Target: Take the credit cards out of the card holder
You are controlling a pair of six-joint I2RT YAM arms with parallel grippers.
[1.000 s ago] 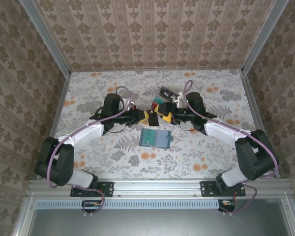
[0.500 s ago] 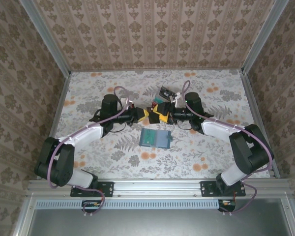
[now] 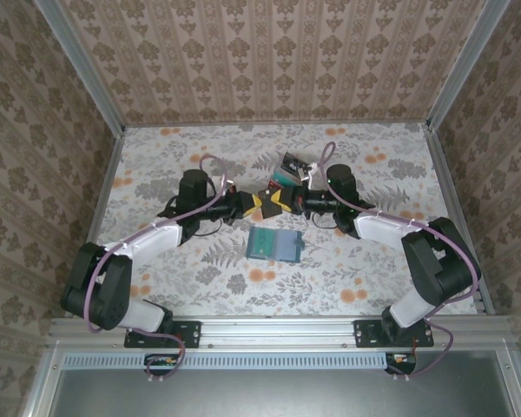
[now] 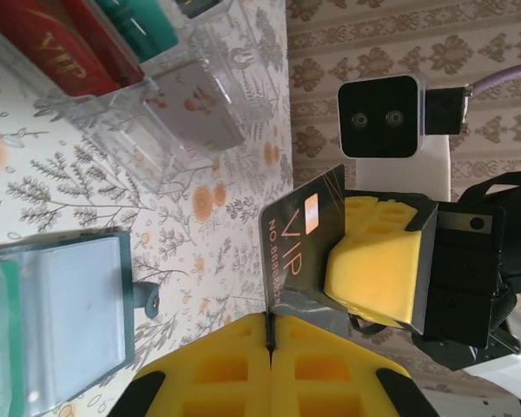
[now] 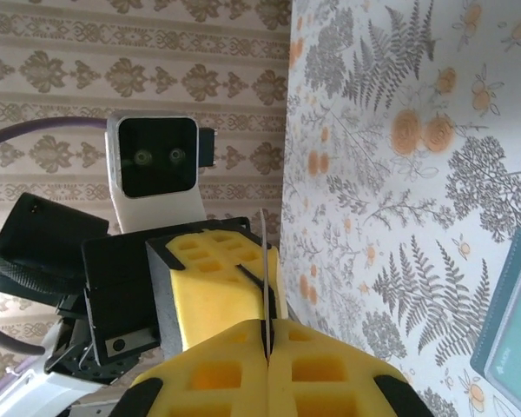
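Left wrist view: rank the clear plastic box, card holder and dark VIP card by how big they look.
1. clear plastic box, cut off by the frame.
2. card holder, also cropped at the edge.
3. dark VIP card, smallest-looking, but slanted and nearer the camera, so its real size is unsure.

Left pincer [image 4: 271,343], right pincer [image 5: 267,334]: two. Card holder [image 3: 273,246]: one. Clear box [image 4: 161,130]: one. Dark card [image 4: 297,248]: one.

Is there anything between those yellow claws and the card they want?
Nothing visible stands between them. The left gripper and the right gripper are each closed on an edge of the dark VIP card, which is held between them.
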